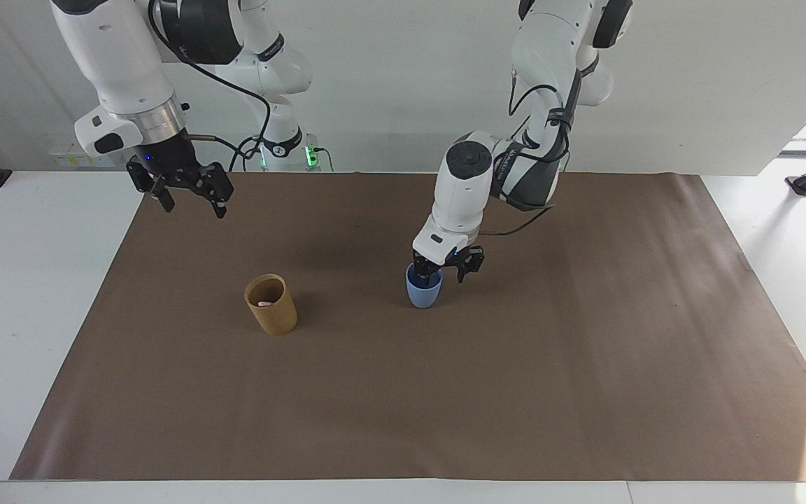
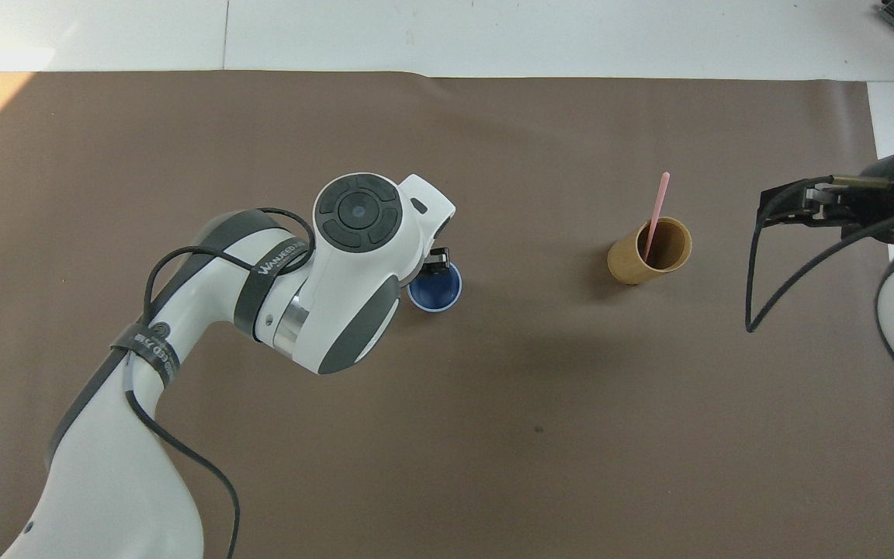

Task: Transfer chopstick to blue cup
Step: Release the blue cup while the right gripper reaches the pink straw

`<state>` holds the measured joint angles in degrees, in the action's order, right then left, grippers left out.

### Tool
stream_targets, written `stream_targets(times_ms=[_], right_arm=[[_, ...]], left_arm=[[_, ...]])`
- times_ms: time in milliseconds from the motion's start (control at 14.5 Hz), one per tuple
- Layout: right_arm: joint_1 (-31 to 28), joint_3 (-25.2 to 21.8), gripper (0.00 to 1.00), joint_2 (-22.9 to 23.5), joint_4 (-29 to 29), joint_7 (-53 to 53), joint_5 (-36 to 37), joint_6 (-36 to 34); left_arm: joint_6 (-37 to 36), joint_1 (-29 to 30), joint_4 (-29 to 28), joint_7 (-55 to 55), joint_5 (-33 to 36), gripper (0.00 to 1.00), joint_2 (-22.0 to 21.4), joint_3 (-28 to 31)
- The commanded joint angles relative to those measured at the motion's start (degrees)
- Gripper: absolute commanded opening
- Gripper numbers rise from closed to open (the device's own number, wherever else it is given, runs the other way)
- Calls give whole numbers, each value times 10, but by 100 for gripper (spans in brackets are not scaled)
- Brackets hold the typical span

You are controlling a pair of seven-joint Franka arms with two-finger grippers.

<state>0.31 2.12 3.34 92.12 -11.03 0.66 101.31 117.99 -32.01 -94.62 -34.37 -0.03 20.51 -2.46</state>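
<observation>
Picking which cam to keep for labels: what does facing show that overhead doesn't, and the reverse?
Facing only: both arm bases, and the left gripper with fingers apart, astride the image-right rim of the blue cup, which stands upright on the mat. The right gripper hangs open, raised above the mat's corner.

Overhead only: the pink chopstick sticking out of the tan cup; the blue cup's interior looks empty. The left arm's wrist hides most of its gripper.

Both: the two cups apart on the brown mat, chopstick in the tan one.

A dark band around the left arm [image 2: 261,268] reads "WANJEED" (the smaller letters after it are illegible).
</observation>
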Motion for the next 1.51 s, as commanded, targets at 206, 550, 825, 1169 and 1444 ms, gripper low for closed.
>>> stream_targets(times_ms=[206,550,825,1169,1444], right_arm=[[45,4,100,99,-4,-1,16,143],[56,4,80,137,8,-8,18,209],[59,4,6,134,19,-5,22,209],[61,4,0,119,19,0,31,208],[42,3,0,51,33,29,30,195]], left_arm=[[-94,126,-11,194,6,100,-102,-2],[-167,246,-12,358,-5,100,-151,-2],[-182,281,-8,375,-3,100,-167,0],[-192,284,5,376,-2,100,-171,5],[-263,288,44,376,0,100,-204,7]])
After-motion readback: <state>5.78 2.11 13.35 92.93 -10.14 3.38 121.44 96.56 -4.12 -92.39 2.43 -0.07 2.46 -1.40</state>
